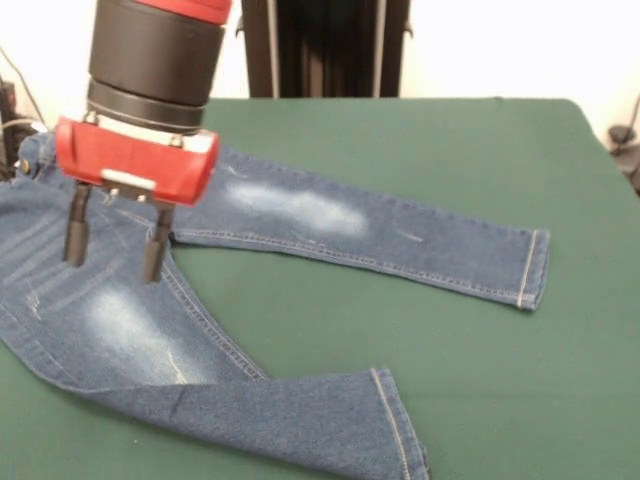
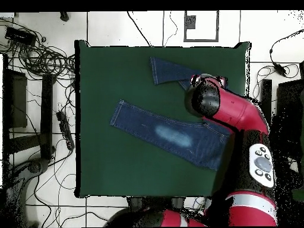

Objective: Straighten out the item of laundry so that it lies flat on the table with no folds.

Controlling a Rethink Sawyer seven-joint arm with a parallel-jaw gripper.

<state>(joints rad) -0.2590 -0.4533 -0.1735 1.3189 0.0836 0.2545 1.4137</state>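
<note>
The blue denim jeans (image 1: 300, 215) with faded whitish patches lie on the dark green table (image 1: 480, 160). One leg stretches flat toward the right, its hem near the right side. The other leg (image 1: 300, 410) bends toward the front edge, folded over at the knee. My gripper (image 1: 115, 240) hangs open just above the crotch and thigh area at the left, its two black fingers (image 1: 76, 228) apart and holding nothing. In the overhead view the jeans (image 2: 169, 132) spread across the table (image 2: 101, 89), and my arm covers the waist and the gripper.
The robot's black pedestal (image 1: 325, 48) stands behind the table's far edge. Cables (image 2: 41, 56) and dark stands lie on the floor beside the table in the overhead view.
</note>
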